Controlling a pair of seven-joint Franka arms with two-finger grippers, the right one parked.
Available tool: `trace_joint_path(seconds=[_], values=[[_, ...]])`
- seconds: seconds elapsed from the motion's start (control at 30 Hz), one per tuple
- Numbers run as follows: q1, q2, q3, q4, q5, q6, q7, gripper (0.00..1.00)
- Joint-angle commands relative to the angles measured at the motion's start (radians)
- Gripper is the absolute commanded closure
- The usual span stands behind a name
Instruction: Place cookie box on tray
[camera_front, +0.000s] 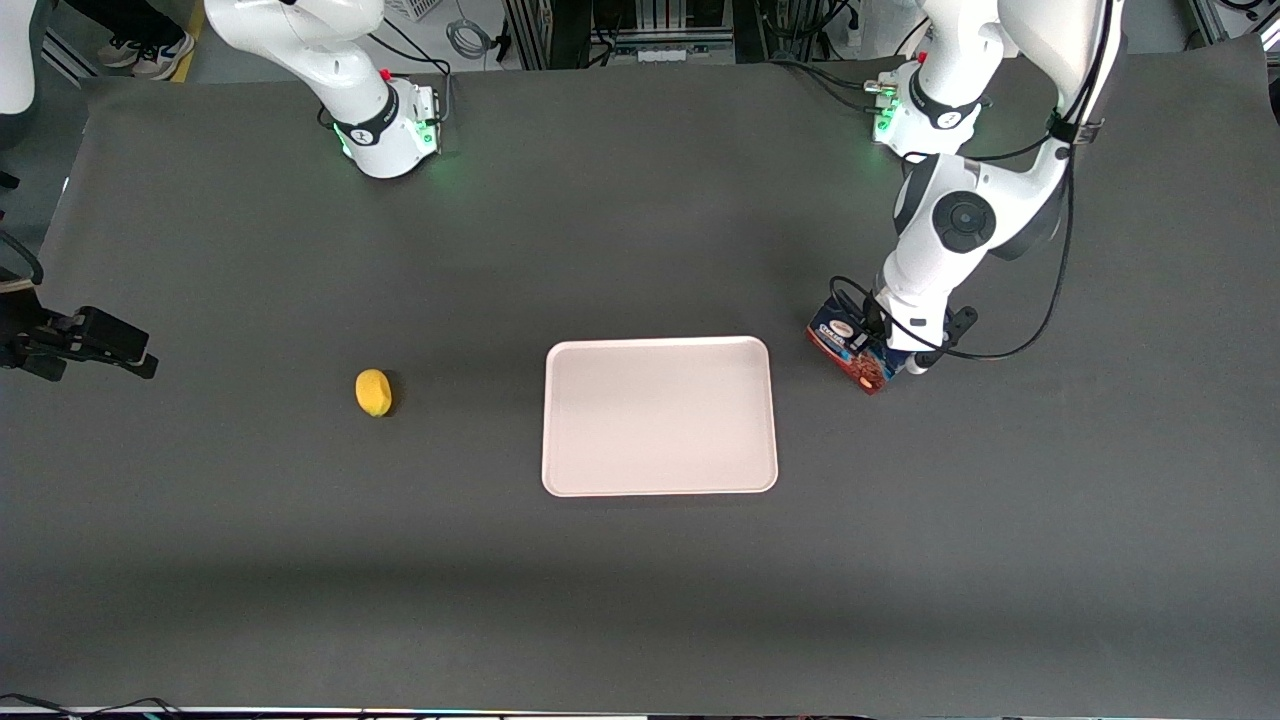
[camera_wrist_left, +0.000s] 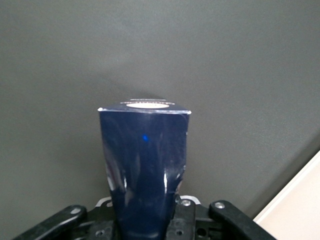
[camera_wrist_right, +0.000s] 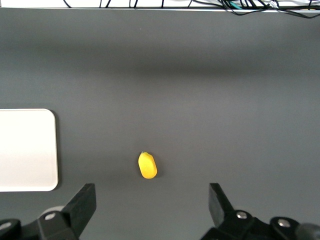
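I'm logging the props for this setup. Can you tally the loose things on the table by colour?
Navy blue: 1, the cookie box, held in the gripper beside the tray, toward the working arm's end.
Pale pink: 1, the tray, with nothing on it.
Yellow: 1, a small rounded lump, toward the parked arm's end.
Total: 3

The left arm's end effector (camera_front: 880, 352) hangs low, wrist pointing down, fingers clamped.
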Motion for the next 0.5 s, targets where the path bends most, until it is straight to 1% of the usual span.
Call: trace_joint_path(seconds=[0.0, 0.13, 0.3, 0.47], values=[[-0.01, -0.014, 0.003, 0.115, 0.005, -0.166, -0.016, 0.7], [-0.021, -0.015, 0.003, 0.196, 0.012, -0.259, -0.008, 0.7], [-0.03, -0.02, 0.003, 0.31, 0.068, -0.374, 0.018, 0.7], [-0.04, -0.02, 0.003, 0.443, 0.079, -0.474, 0.114, 0.71]])
